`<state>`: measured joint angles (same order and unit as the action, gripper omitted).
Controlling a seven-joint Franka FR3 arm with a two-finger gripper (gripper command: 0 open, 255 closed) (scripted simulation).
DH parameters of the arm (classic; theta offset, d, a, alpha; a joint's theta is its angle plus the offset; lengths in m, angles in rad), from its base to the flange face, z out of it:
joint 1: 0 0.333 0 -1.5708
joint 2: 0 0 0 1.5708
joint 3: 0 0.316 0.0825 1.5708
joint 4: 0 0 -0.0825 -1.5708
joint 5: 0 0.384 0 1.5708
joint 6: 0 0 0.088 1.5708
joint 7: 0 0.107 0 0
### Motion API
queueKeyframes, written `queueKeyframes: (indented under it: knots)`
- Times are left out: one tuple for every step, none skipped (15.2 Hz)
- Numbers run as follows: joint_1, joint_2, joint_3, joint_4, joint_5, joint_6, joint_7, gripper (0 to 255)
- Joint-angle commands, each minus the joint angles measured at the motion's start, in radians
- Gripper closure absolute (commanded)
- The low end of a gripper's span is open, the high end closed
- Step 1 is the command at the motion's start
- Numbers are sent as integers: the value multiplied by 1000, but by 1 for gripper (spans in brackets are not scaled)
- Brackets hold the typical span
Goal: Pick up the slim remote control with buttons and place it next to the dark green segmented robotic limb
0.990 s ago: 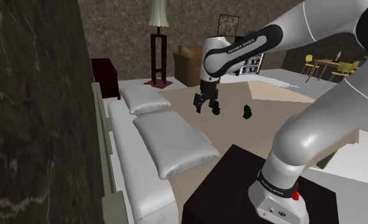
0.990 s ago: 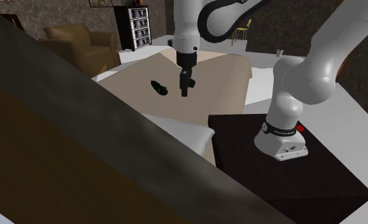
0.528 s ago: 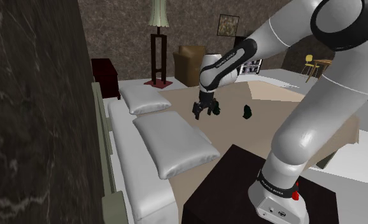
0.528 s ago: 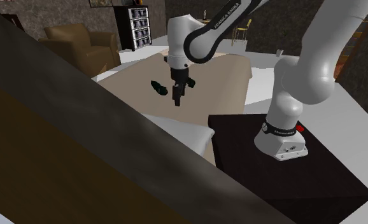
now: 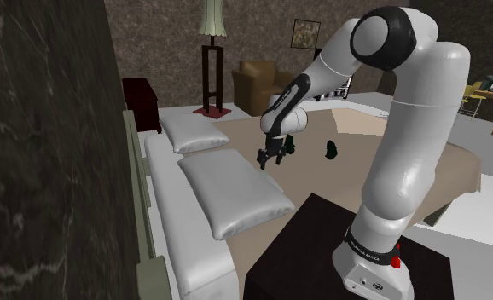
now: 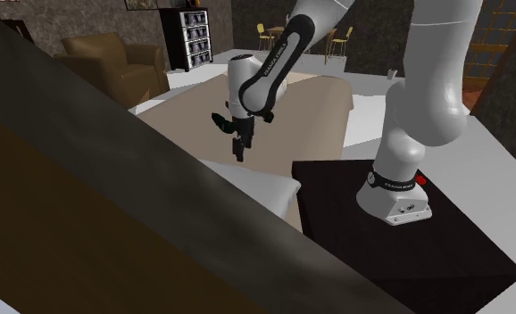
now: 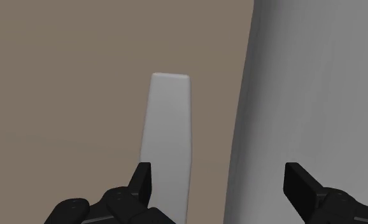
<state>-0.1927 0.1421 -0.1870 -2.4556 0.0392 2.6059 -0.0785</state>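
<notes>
In the wrist view a slim, plain pale grey remote (image 7: 169,140) lies flat on the tan bed cover (image 7: 62,95), alongside the edge of a white pillow (image 7: 316,95). My gripper (image 7: 222,184) hangs over it, open; one finger (image 7: 142,181) stands over the remote's near end and the other over the pillow, neither touching it. In the shoulder view the gripper (image 5: 269,158) is low over the cover beside the pillow (image 5: 232,192). A dark green segmented thing (image 5: 290,145) (image 6: 220,120) lies just beyond the gripper (image 6: 239,147).
A second small dark object (image 5: 330,150) lies further to the shoulder view's right on the cover. Another pillow (image 5: 194,130) sits at the bed's head. Beyond stand a floor lamp (image 5: 211,60), a brown armchair (image 6: 113,58) and the dark stand (image 5: 321,247).
The arm has swung the gripper toward the shoulder view's left and lower, away from the dark green thing and up to the pillow's edge. The fingers stayed open.
</notes>
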Motion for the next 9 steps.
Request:
queueKeyframes:
  knots:
    - [-18, 74, 0, 35, 37, 37, -29, 0]
    - [-30, 114, 3, 56, 57, 54, -45, 0]
    - [-43, 153, 8, 78, 76, 70, -61, 0]
    - [-58, 193, 14, 101, 94, 85, -75, 0]
    - [-72, 232, 21, 125, 112, 98, -89, 0]
    - [-88, 270, 28, 150, 128, 111, -101, 0]
    - [-104, 309, 35, 176, 142, 122, -113, 0]
    - [-117, 341, 42, 199, 153, 130, -121, 0]
    - [-121, 354, 46, 203, 156, 140, -124, 0]
